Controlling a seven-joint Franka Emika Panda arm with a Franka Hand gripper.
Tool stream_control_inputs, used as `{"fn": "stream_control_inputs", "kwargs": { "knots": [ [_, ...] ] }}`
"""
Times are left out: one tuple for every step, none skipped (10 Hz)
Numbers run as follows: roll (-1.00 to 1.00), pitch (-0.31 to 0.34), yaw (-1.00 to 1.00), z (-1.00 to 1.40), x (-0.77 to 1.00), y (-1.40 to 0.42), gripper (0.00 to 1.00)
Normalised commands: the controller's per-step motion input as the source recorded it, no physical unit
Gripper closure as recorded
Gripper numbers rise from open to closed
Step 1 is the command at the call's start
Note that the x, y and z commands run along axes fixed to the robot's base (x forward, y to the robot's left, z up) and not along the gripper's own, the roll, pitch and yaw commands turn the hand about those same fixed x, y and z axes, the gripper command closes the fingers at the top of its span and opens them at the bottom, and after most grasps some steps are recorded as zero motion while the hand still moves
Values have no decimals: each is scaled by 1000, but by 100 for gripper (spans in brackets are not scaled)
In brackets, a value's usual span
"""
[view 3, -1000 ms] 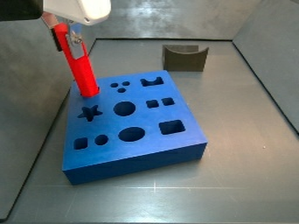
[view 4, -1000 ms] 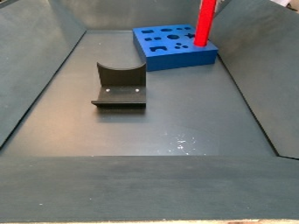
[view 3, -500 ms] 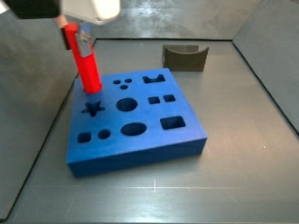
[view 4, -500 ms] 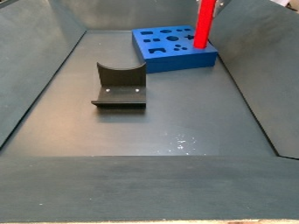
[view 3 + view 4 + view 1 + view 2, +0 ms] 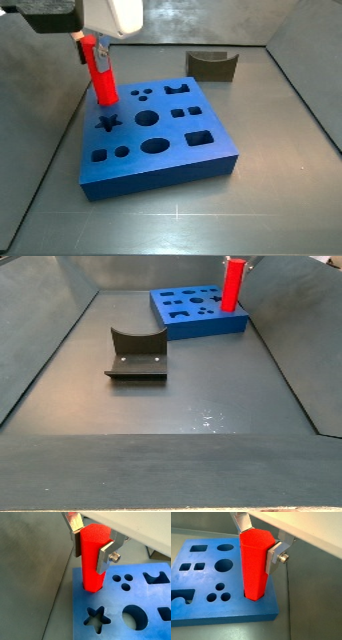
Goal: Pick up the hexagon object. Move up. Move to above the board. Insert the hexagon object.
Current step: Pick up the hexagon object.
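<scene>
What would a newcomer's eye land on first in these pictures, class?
First, the bright red hexagon object, upright, clamped between the jaws of the gripper, its lower end at a hole near a corner of the board. Next, that big blue board itself, dotted with shaped cut-outs. Apart from it on the grey floor stands a dark notched block.

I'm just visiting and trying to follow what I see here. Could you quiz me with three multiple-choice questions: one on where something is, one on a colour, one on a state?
1. Where is the lower end of the hexagon object?
A. on the floor
B. at a corner of the board
C. on the fixture

2. What colour is the board?
A. blue
B. green
C. yellow

3. What is the gripper doing?
A. open over the fixture
B. shut on nothing
C. shut on the hexagon object

Answers: 1 B, its base meets the board's corner in both wrist views. 2 A, blue in every view. 3 C, silver fingers clamp the bar's sides.
</scene>
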Motion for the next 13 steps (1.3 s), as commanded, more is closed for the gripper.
{"fn": "stream_control_inputs", "kwargs": {
  "knots": [
    [0, 0, 0, -1000, 43, 0, 100],
    [0, 0, 0, -1000, 37, 0, 100],
    [0, 0, 0, -1000, 43, -6, 100],
    [0, 0, 0, -1000, 66, -20, 100],
    [0, 0, 0, -1000, 71, -17, 100],
    [1, 0, 0, -1000, 94, 0, 100],
    [6, 0, 0, -1000, 100, 0, 100],
    [9, 0, 0, -1000, 83, -3, 100],
    [66, -11, 29, -1000, 89, 0, 100],
    [90, -14, 0, -1000, 186, 0, 100],
    [0, -84, 0, -340, 71, -17, 100],
    [3, 0, 0, -60, 0, 0, 100],
    [136, -17, 0, -1000, 0, 0, 100]
  ]
}}
